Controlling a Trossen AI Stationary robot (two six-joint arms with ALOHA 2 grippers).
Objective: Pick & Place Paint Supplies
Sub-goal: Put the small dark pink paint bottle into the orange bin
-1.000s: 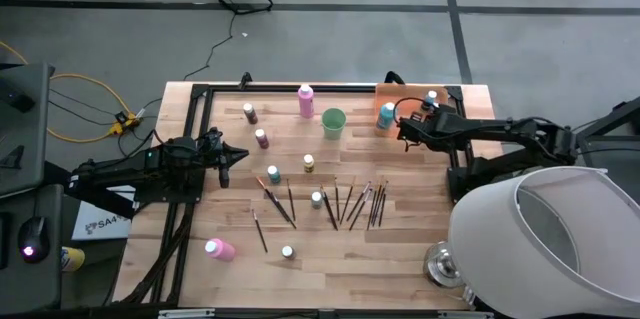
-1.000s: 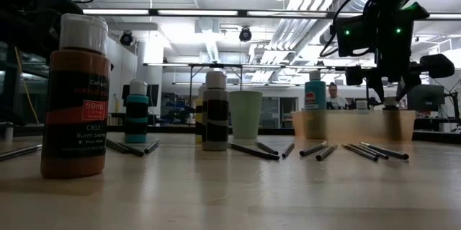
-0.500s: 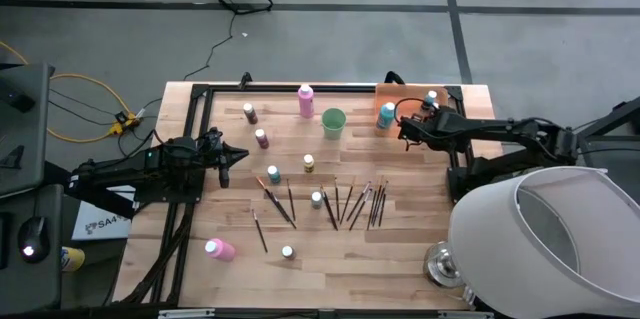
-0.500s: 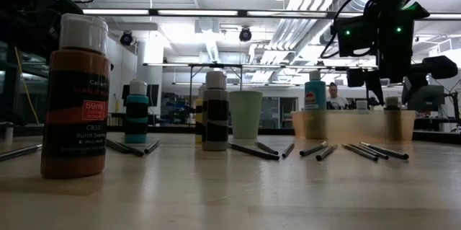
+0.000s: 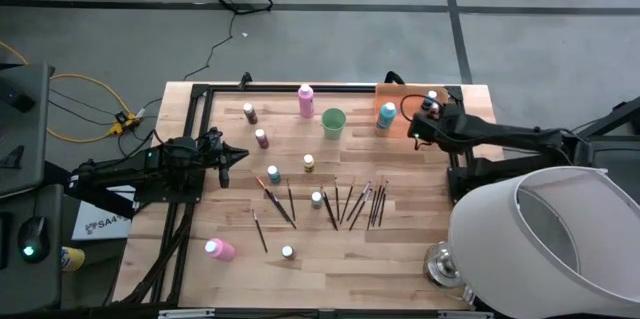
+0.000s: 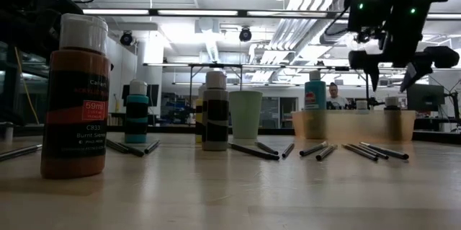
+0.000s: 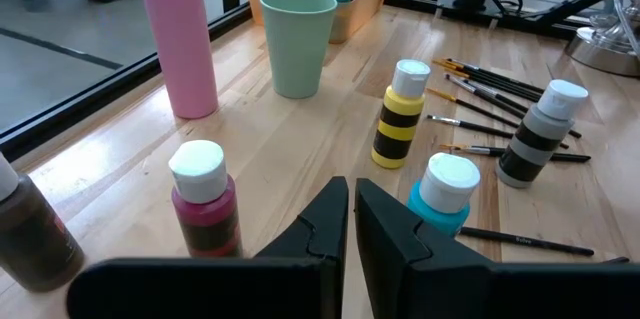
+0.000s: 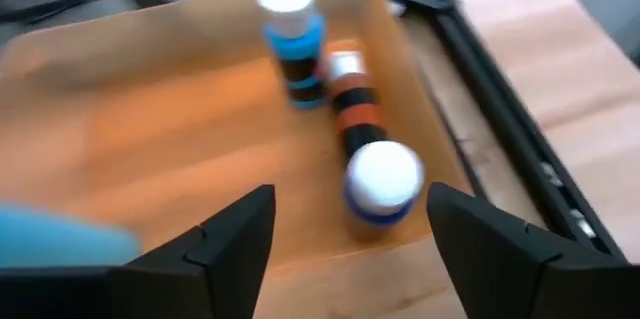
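Small pale-capped paint bottles (image 5: pixel 273 174) stand about the table's middle, with thin dark brushes (image 5: pixel 350 204) lying toward the near side. One pink bottle (image 5: pixel 306 101) stands at the far edge; another (image 5: pixel 219 249) stands at the near left. The teal bottle (image 5: pixel 387 114) stands in the orange tray (image 5: pixel 392 90). My right gripper (image 8: pixel 350 249) is open and hovers above the tray's small bottles (image 8: pixel 382 181), high over the tray in the low view (image 6: pixel 400 64). My left gripper (image 7: pixel 350 219) is shut and waits at the table's left (image 5: pixel 240 155).
A light green cup (image 5: pixel 333 122) stands beside the tray. A black frame rail (image 5: pixel 300 87) runs along the far edge. In the tray one orange-banded bottle (image 8: pixel 355 104) lies on its side next to a standing blue-banded one (image 8: pixel 290 39). A brown bottle (image 6: pixel 75 100) looms near the low camera.
My right gripper has opened wider and moved only a little. The small bottles stay in the tray.
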